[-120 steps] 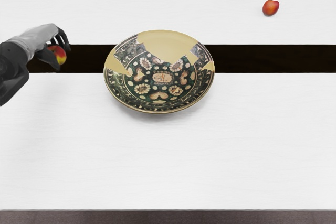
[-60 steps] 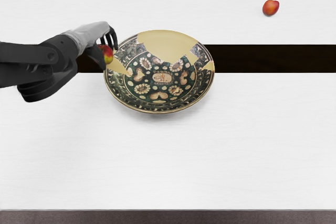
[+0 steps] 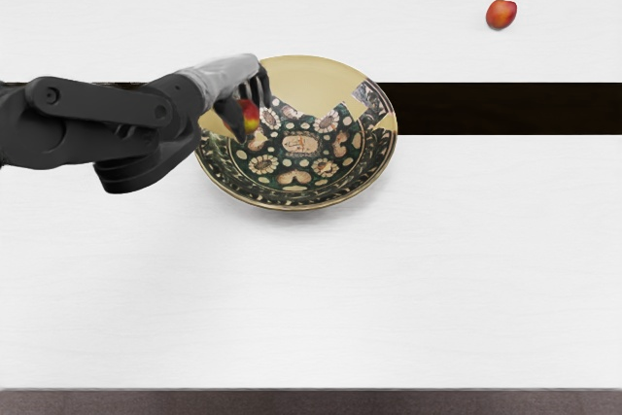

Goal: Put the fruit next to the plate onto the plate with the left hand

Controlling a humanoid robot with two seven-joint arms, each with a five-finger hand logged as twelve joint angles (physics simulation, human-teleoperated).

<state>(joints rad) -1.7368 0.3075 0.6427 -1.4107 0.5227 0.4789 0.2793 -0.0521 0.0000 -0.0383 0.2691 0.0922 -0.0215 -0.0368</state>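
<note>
Two fruits are on show; my left hand [image 3: 231,89] has its fingers curled round the red and yellow fruit [image 3: 251,116] and holds it over the left side of the plate [image 3: 316,75]; I cannot tell if it touches the plate; the plate sits near the middle of the tabletop [image 3: 311,279], a bit toward the far edge; the other fruit [image 3: 501,14] lies near the far right corner, well apart from the plate.

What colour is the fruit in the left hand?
The fruit is red and yellowish; head view.
</note>
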